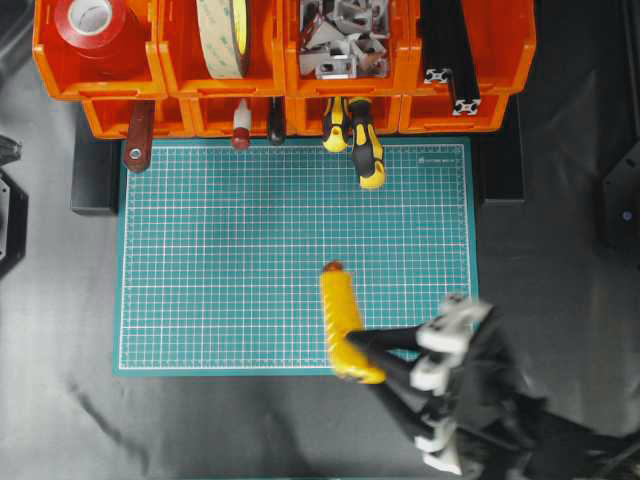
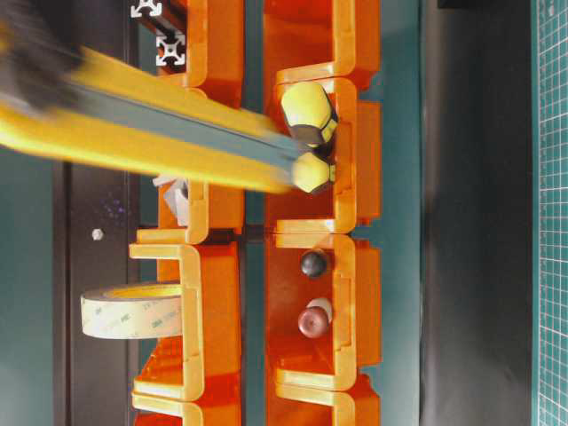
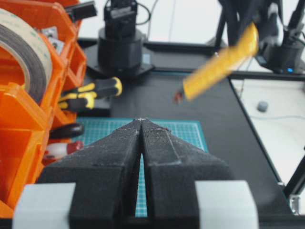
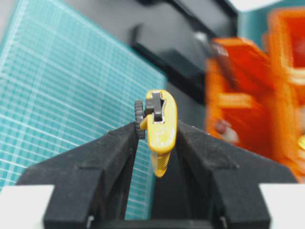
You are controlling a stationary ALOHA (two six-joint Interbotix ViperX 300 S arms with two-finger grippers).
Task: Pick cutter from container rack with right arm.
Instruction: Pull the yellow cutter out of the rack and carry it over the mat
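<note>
Cutter (image 1: 343, 325) clamped between right gripper (image 4: 159, 138) pads, clear of container rack (image 1: 285, 105), above green mat (image 1: 230, 260); left gripper (image 3: 141, 125) shut, empty; advised: firm grip, level carry, no swing.

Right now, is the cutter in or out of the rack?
Out: the cutter is clamped in the right gripper over the green mat, clear of the rack.

dark tabletop (image 1: 60, 330) with a green gridded cutting mat (image 1: 230, 260) and an orange container rack (image 1: 290, 75) (two tiers)
</note>
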